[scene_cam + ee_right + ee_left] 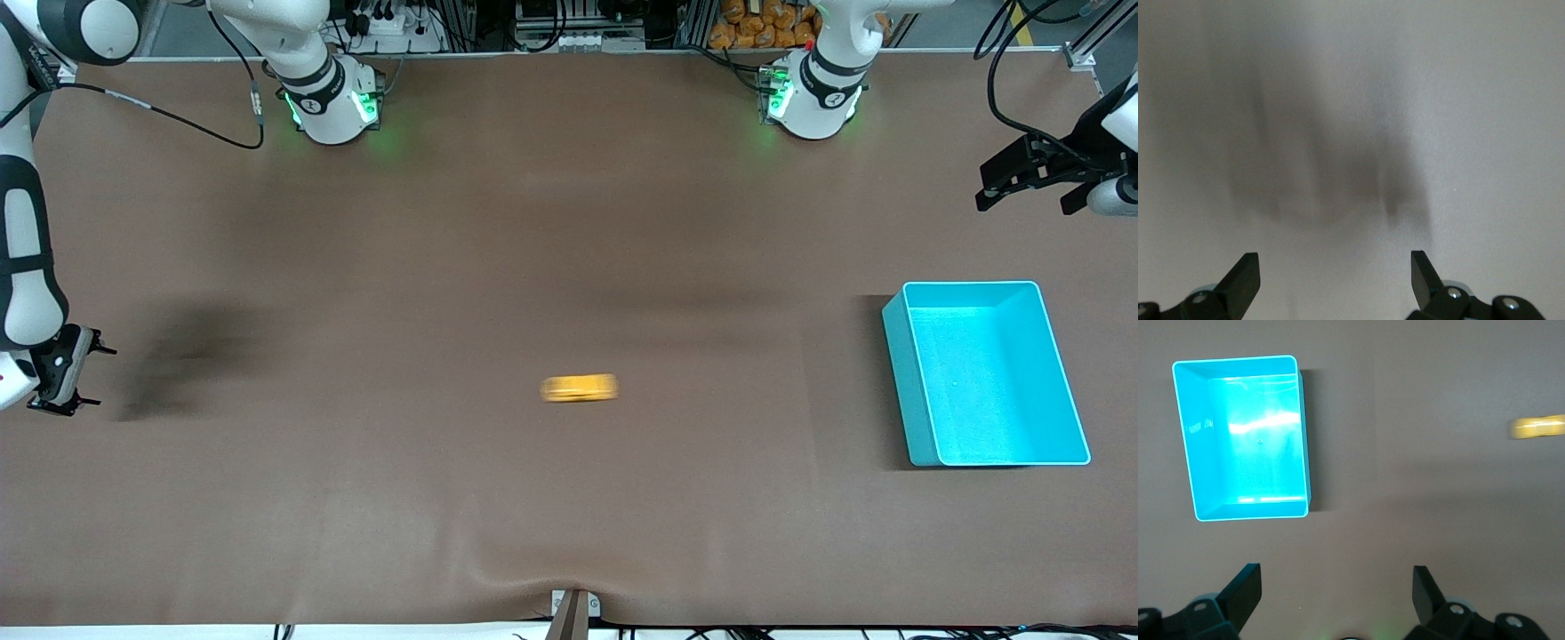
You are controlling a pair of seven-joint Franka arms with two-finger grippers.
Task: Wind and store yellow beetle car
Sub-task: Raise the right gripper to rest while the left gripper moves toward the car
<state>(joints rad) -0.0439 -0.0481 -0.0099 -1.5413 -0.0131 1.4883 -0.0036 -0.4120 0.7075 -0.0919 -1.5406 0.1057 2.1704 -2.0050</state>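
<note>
The yellow beetle car (579, 388) sits alone on the brown table's middle, a small yellow-orange shape drawn out lengthwise; it also shows at the edge of the left wrist view (1537, 427). No gripper touches it. The teal bin (903, 382) stands toward the left arm's end with nothing in it; its rim (1238, 359) shows in the left wrist view. My left gripper (1027, 191) hangs open above the table's edge at that end, its jaws (1336, 577) bare. My right gripper (96, 377) is open low over the right arm's end, with only bare table between the fingers (1335, 263).
A black cable (178, 120) lies on the table near the right arm's base (333, 107). The left arm's base (813, 98) stands beside it along the same edge. A metal bracket (573, 612) sits at the table edge nearest the front camera, where the cover wrinkles.
</note>
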